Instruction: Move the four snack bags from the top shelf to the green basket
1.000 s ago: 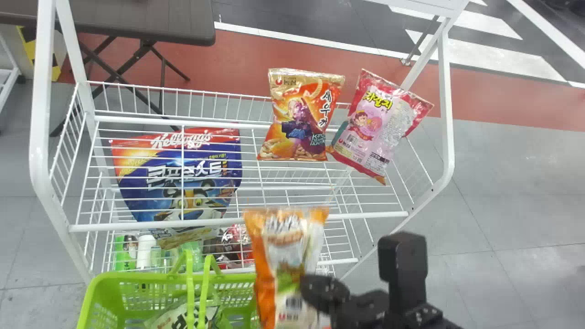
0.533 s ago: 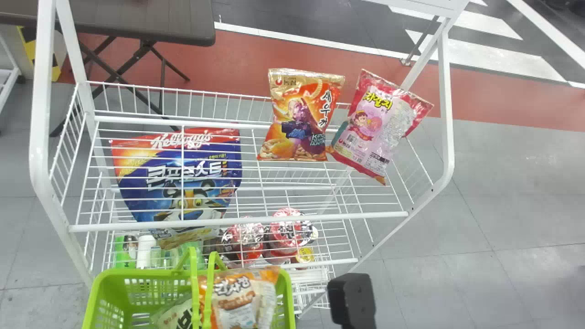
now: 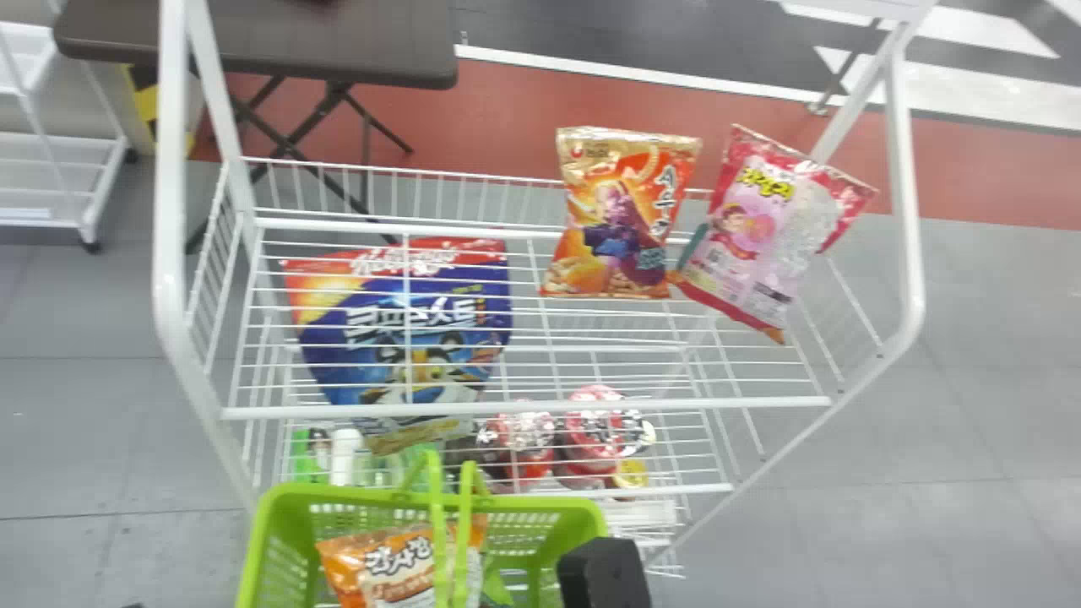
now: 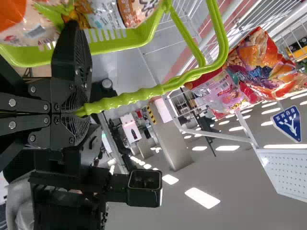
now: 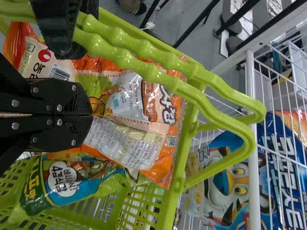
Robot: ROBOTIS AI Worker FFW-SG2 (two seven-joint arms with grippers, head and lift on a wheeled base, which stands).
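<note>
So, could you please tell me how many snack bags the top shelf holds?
2 on the top shelf: the orange bag right of its middle and the pink bag near its right end. Another could be hidden behind them.

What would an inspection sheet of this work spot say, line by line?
Surface: white wire rack; a gold-topped bag and a pink bag lie on its top shelf.
Job's things: white-and-orange bag and green bag in the green basket.
Clutter: cereal bag and lidded cups on lower levels.
Grippers: left gripper shut on the basket's handle; right gripper shut on the white-and-orange bag.
Cables: nothing seen.
Surroundings: brown folding table behind the rack.
</note>
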